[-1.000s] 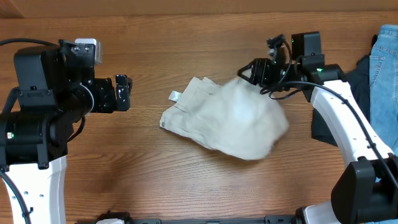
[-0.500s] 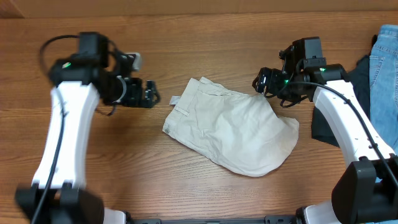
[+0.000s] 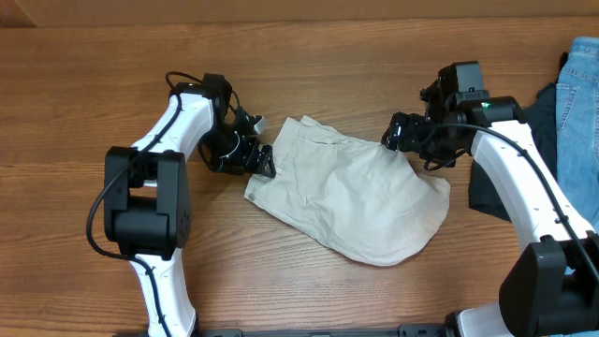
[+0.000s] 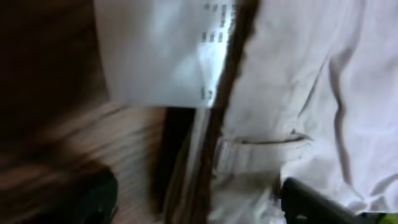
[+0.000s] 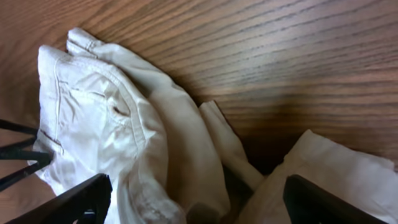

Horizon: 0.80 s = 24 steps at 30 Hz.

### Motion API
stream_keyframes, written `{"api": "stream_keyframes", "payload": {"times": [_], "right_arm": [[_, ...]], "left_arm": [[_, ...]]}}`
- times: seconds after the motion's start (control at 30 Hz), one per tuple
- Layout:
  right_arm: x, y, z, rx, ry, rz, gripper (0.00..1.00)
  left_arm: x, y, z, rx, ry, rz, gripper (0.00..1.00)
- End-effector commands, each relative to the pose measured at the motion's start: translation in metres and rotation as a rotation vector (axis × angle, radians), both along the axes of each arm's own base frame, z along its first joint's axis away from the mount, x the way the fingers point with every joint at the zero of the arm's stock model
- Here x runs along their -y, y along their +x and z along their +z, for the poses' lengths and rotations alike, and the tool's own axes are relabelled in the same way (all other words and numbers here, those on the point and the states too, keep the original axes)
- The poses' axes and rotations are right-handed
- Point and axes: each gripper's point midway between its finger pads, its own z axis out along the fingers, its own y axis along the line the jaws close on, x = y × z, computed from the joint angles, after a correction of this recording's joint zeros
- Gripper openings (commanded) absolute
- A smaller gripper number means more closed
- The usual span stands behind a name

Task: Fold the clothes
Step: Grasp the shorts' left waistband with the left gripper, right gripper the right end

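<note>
**Wooden table (image 3: 309, 56), shorts (image 3: 356, 197) bracketed by both arms**

Overhead: the cream shorts lie mid-frame. Their long axis slants from the waistband (image 3: 267, 168) at upper left down to the rounded end at lower right. The left gripper (image 3: 255, 157) is right up against the waistband's left edge, and the right gripper (image 3: 398, 136) sits at the upper right edge. A dark garment (image 3: 482, 192) and jeans (image 3: 580, 103) are over at the right edge.

Left wrist: pretty blurry, but the fingertips (image 4: 93, 199) are spread wide in the bottom corners. A belt loop (image 4: 261, 146) lies between them and the white tag (image 4: 161, 50) is up top. Nothing pinched.

Right wrist: this one's spread wide too, with crumpled cloth between the fingers, unclamped. The waistband is off to the upper left.

My guess is the left arm, being nearer the waistband, grabs that end first.
</note>
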Motion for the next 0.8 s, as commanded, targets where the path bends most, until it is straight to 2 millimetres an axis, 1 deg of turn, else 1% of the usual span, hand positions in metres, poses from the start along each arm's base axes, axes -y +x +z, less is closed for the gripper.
{"api": "stream_keyframes", "payload": {"times": [0.0, 0.03, 0.07, 0.1, 0.13, 0.17, 0.2, 0.27, 0.33, 0.37, 0.4, 0.43, 0.5, 0.57, 0.67, 0.7, 0.77], "right_arm": [[0.002, 0.005, 0.017, 0.061, -0.005, 0.000, 0.93], [0.002, 0.005, 0.017, 0.062, -0.005, 0.000, 0.93], [0.002, 0.006, 0.017, 0.063, -0.005, 0.000, 0.93], [0.002, 0.006, 0.017, 0.064, -0.005, 0.000, 0.93], [0.002, 0.006, 0.017, 0.064, -0.005, 0.000, 0.93], [0.002, 0.006, 0.017, 0.064, -0.005, 0.000, 0.93], [0.002, 0.006, 0.017, 0.064, -0.005, 0.000, 0.93], [0.004, 0.005, 0.016, 0.061, -0.016, -0.003, 0.93], [0.010, 0.002, 0.014, 0.047, -0.049, -0.013, 0.95], [0.014, 0.000, 0.012, 0.038, -0.075, -0.019, 0.96], [0.017, -0.002, 0.011, 0.035, -0.095, 0.000, 0.96], [0.017, -0.003, 0.010, 0.035, -0.103, 0.019, 0.97], [0.017, -0.003, 0.010, 0.035, -0.104, 0.020, 0.97], [0.017, -0.003, 0.010, 0.037, -0.103, 0.020, 0.98], [0.015, -0.004, 0.010, 0.033, -0.099, 0.025, 0.98], [0.013, -0.005, 0.010, 0.029, -0.090, 0.029, 0.98], [0.006, -0.009, 0.010, 0.015, -0.054, 0.045, 0.96]], "left_arm": [[0.019, -0.017, -0.022, -0.080, -0.048, -0.037, 0.53], [0.022, -0.018, -0.021, -0.081, -0.057, -0.040, 0.29], [0.023, -0.018, -0.019, -0.085, -0.061, -0.041, 0.12], [0.024, -0.020, -0.017, -0.096, -0.067, -0.038, 0.04], [0.022, -0.019, -0.011, -0.116, -0.070, -0.014, 0.04], [0.016, -0.015, -0.005, -0.134, -0.055, 0.033, 0.04], [0.007, -0.010, 0.002, -0.148, -0.047, 0.095, 0.04], [-0.016, 0.003, 0.019, -0.158, -0.034, 0.227, 0.04], [-0.048, 0.017, 0.040, -0.126, -0.024, 0.354, 0.04], [-0.070, 0.024, 0.052, -0.089, -0.011, 0.419, 0.04], [-0.097, 0.030, 0.065, -0.042, 0.025, 0.497, 0.04], [-0.122, 0.032, 0.074, -0.001, 0.073, 0.556, 0.04], [-0.156, 0.031, 0.090, 0.050, 0.126, 0.631, 0.04], [-0.171, 0.023, 0.100, 0.068, 0.133, 0.638, 0.04], [-0.190, 0.003, 0.092, 0.011, 0.257, 0.630, 0.04], [-0.193, -0.001, 0.090, 0.000, 0.282, 0.617, 0.04], [-0.189, -0.002, 0.090, 0.002, 0.282, 0.586, 0.04]]}}
